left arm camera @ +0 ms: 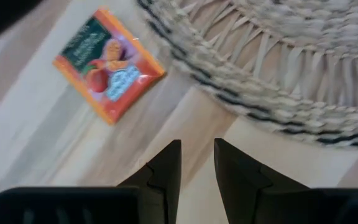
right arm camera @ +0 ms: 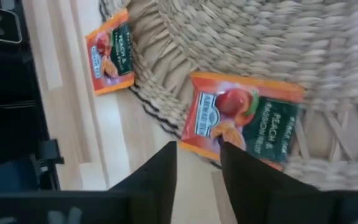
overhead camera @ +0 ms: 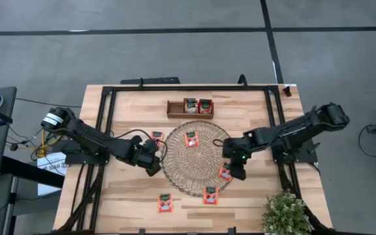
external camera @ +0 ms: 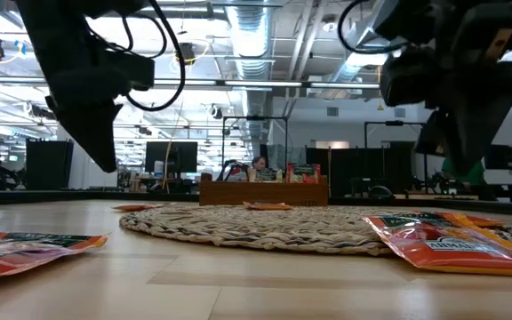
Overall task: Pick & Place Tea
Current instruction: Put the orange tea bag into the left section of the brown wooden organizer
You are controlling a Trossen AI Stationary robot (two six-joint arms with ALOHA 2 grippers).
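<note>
A round woven mat point(overhead camera: 194, 156) lies mid-table, with a brown tray point(overhead camera: 190, 108) holding tea packets behind it. Red-orange tea packets lie about: one on the mat point(overhead camera: 190, 138), one half over the mat's near right rim point(overhead camera: 224, 172) point(right arm camera: 241, 118), and others on bare wood point(overhead camera: 210, 194) point(overhead camera: 165, 203) point(overhead camera: 155, 136). My right gripper point(right arm camera: 197, 165) point(overhead camera: 235, 171) hangs just above the rim packet, tilted down, slightly open and with nothing between its fingers. My left gripper point(left arm camera: 197, 165) point(overhead camera: 152, 163) hovers over bare wood at the mat's left rim, narrowly open, with a packet point(left arm camera: 107, 62) lying ahead of it.
A black frame point(overhead camera: 106, 117) runs along the table's left, right and far sides. A small green plant point(overhead camera: 284, 212) stands at the near right corner. Bare wood shows along the near edge around the loose packets point(external camera: 25, 244).
</note>
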